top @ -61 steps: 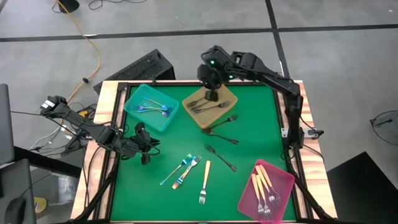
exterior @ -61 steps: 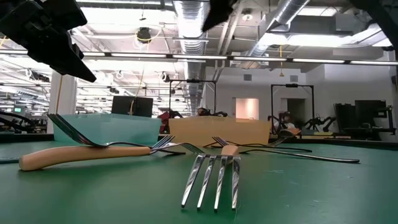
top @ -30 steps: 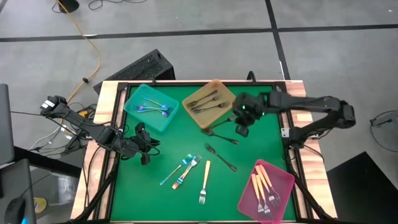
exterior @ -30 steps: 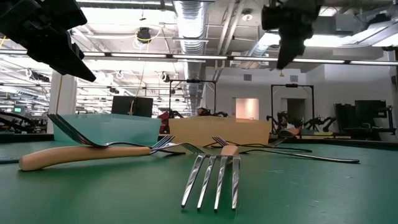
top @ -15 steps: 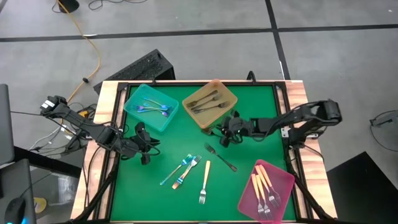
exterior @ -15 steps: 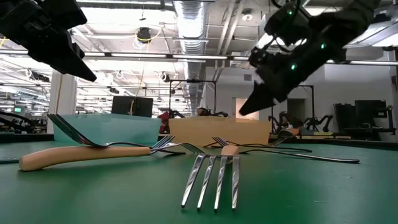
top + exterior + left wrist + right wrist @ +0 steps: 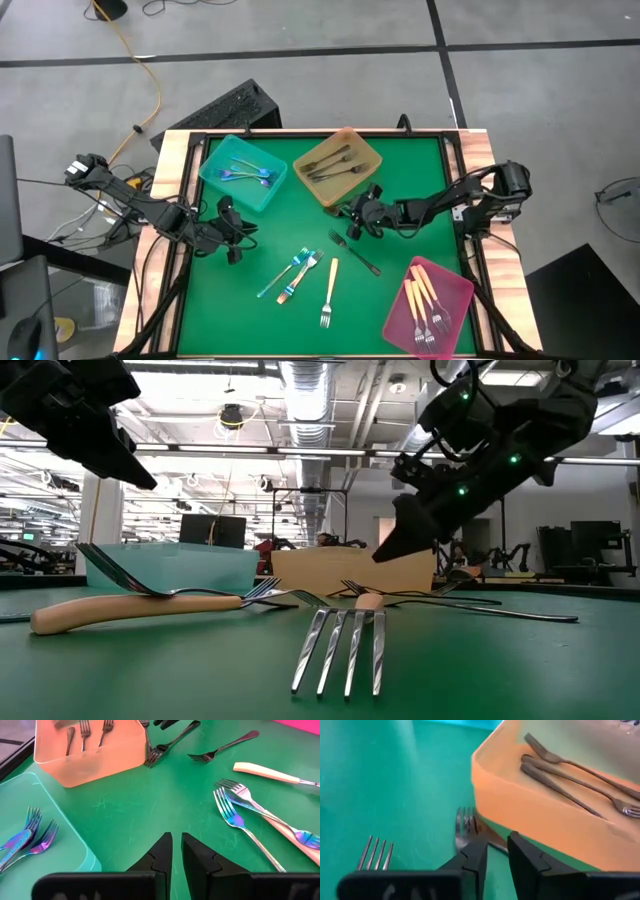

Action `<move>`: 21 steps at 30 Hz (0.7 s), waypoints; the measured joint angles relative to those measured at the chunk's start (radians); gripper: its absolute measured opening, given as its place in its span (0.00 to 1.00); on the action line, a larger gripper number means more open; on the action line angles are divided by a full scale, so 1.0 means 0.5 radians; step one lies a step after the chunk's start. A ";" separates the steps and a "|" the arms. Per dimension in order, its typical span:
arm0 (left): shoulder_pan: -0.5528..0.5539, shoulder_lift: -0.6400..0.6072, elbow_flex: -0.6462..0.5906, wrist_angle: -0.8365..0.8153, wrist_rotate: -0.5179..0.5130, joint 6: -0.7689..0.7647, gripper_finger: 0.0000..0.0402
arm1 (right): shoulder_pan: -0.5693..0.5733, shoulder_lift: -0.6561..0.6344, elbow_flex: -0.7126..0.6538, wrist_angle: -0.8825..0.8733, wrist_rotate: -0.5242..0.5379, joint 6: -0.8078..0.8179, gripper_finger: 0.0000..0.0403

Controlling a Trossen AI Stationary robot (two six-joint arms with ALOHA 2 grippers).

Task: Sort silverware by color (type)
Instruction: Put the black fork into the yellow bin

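Right hand (image 7: 358,214) low over the green desk (image 7: 400,170), just beside the amber tray (image 7: 338,166), at its near corner. Fingers (image 7: 472,854) narrow, a slim gap between them, tips set over the tines of a dark grey fork (image 7: 465,825) lying against the tray wall. Cannot tell whether the tips touch the fork; nothing seen gripped. Low view: right hand angled down toward the desk, tip above the surface.

Left hand (image 7: 232,235) hangs over the desk's left part, near the teal tray (image 7: 243,174), well apart from the loose cutlery. Fingers (image 7: 161,852) nearly together, only a thin slit between them, holding nothing.

Silverware, by place:
- Amber tray: several dark grey forks (image 7: 335,166).
- Teal tray: iridescent blue forks (image 7: 250,174).
- Pink tray (image 7: 430,305), near right corner: cream-handled forks (image 7: 424,298).
- Loose on desk: two dark grey forks beside the amber tray, under and beside the right hand; another dark grey fork (image 7: 354,252) toward the middle; two iridescent forks (image 7: 290,272) crossing a cream-handled one; a cream-handled fork (image 7: 329,291) alone, tines toward the near edge.
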 joint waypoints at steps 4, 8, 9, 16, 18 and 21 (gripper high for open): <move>0.000 0.000 0.000 0.013 -0.001 0.002 0.06 | -0.002 -0.039 -0.001 -0.109 -0.002 0.075 0.34; 0.000 0.000 0.000 0.018 -0.005 0.007 0.06 | 0.002 -0.036 -0.001 -0.167 -0.053 0.091 0.46; 0.000 0.000 0.000 0.017 -0.010 0.008 0.06 | 0.002 -0.024 0.001 -0.150 -0.061 0.093 0.49; 0.000 0.000 0.000 0.049 -0.018 0.011 0.06 | 0.001 0.156 0.001 0.023 -0.068 0.059 0.58; 0.000 0.000 0.000 0.061 -0.018 0.017 0.06 | 0.001 0.229 0.001 0.126 -0.068 0.050 0.58; 0.000 0.000 0.000 0.060 -0.018 0.017 0.06 | -0.006 0.326 0.000 0.207 -0.067 0.056 0.57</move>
